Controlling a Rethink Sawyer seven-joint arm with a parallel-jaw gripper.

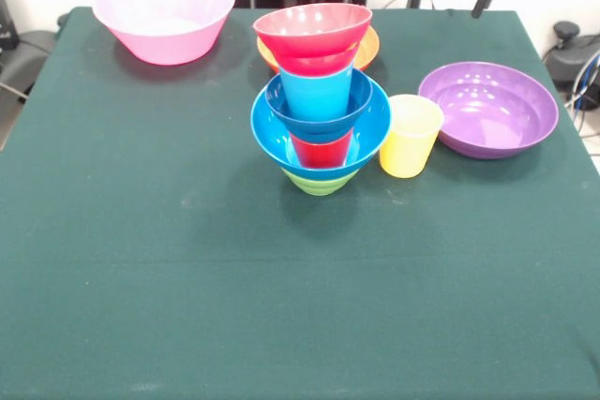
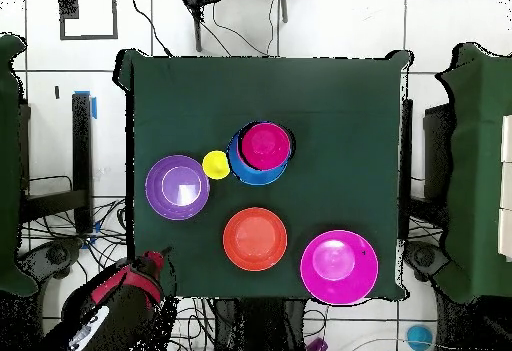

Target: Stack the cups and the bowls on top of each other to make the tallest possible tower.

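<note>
The tower (image 1: 320,110) stands mid-table: green bowl (image 1: 319,182) at the bottom, then large blue bowl (image 1: 367,130), red cup (image 1: 321,150), small blue bowl (image 1: 319,119) and sky-blue cup (image 1: 318,93). A small red bowl (image 1: 312,30) sits on top, slightly tilted. From overhead the tower (image 2: 262,152) shows mostly that red bowl. The yellow cup (image 1: 410,135) stands upright beside the tower on its right. My gripper (image 1: 482,2) hangs at the far right corner, well away from everything; overhead, the gripper (image 2: 163,257) is just inside the table's edge.
The purple bowl (image 1: 487,108) rests to the right of the yellow cup. Behind the tower lies the orange bowl (image 1: 367,47), mostly hidden. At the far left corner is the pink bowl (image 1: 166,16). Cables and chairs surround the table (image 1: 187,259).
</note>
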